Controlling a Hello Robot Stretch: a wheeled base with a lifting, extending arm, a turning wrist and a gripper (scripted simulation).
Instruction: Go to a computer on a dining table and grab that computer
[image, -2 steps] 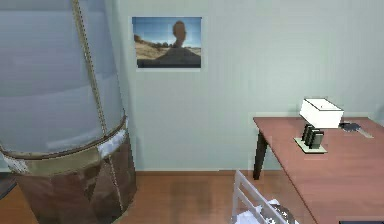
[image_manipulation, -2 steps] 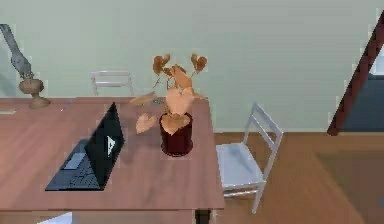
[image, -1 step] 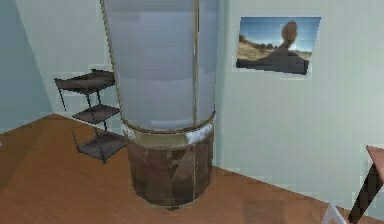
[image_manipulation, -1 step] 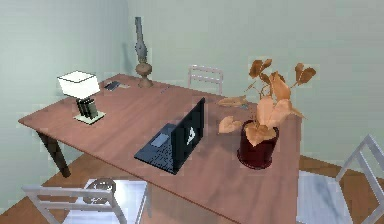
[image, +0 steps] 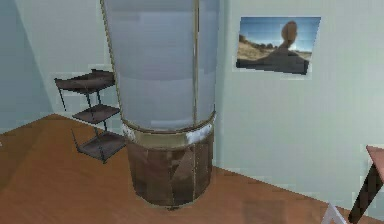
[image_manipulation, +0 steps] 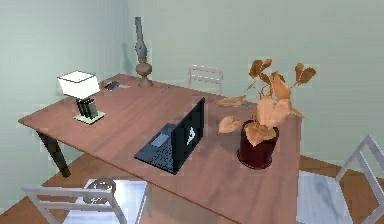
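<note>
1. Your computer (image_manipulation: 175, 140), an open dark laptop, sits on the dining table (image_manipulation: 120, 125), near the table's front edge.
2. A potted plant (image_manipulation: 262, 135) stands just beside it on the arm side view's right. A lamp (image_manipulation: 82, 95) stands well apart on the left.
3. A white chair (image_manipulation: 80, 200) sits at the near edge, left of the laptop.
4. In the forward view, a tall cylinder (image: 160, 90) stands close ahead, with a shelf rack (image: 95, 115) behind it.
5. You cannot tell how the fingers stand.

computer (image_manipulation: 172, 145) on table (image_manipulation: 125, 112), plant (image_manipulation: 258, 146) to right
</note>
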